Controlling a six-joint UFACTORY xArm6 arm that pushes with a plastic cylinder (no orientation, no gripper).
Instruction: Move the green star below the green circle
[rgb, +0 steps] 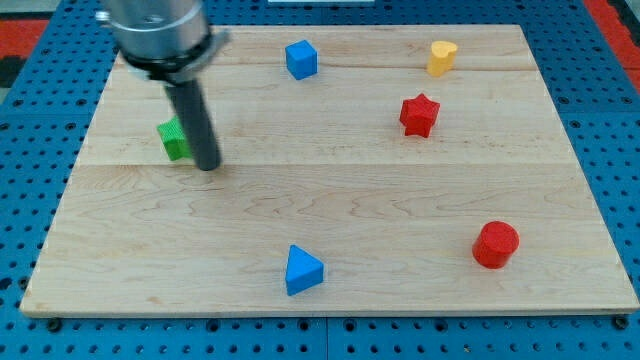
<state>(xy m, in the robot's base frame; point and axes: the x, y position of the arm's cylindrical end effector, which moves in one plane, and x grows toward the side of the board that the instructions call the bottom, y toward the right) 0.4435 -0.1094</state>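
A green block (174, 139) sits at the view's left, partly hidden behind my rod; its shape cannot be made out, so I cannot tell whether it is the star or the circle. No second green block shows. My tip (208, 165) rests on the board just to the right of and slightly below this green block, touching or nearly touching it.
A blue cube (301, 59) is at the top middle, a yellow heart-like block (442, 57) at the top right, a red star (419, 115) below it, a red cylinder (495, 244) at the lower right, and a blue triangle (303, 270) at the bottom middle. The wooden board (330, 190) lies on a blue pegboard.
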